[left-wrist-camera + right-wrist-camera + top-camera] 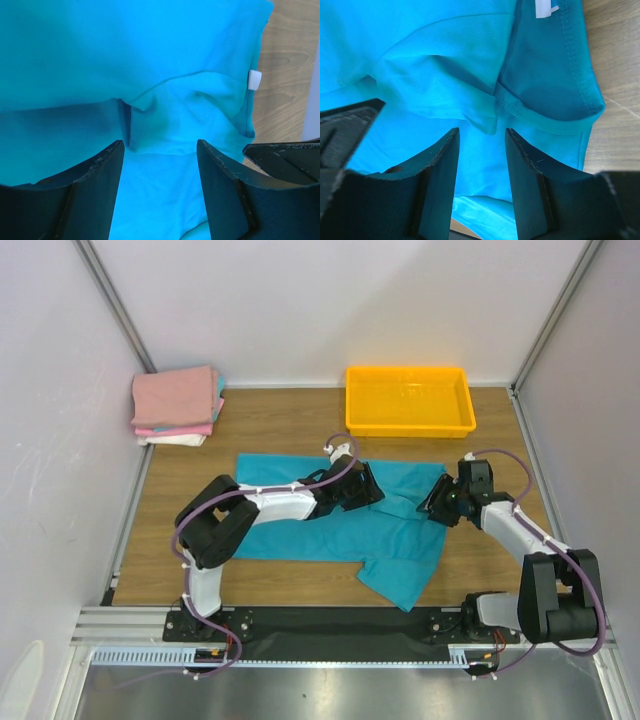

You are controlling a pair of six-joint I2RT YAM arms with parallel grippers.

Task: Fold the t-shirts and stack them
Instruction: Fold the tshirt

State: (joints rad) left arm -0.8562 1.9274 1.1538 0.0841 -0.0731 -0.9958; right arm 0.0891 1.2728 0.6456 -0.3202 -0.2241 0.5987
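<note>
Black fingers of the left gripper stood apart, holding nothing, over a raised ridge in the teal t-shirt near its white neck label, apparently poised to pinch that ridge for a fold. At the shirt's collar end, the right gripper also gaped, empty, above a hem. The shirt lay spread but rumpled across the wooden table. Beyond its far edge sat the folded pink and white t-shirts, likely its destination, and a yellow tray.

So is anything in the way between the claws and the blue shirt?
No, nothing visible. The left claw and right claw both hang open right over the blue shirt, only cloth showing between their jaws.
</note>
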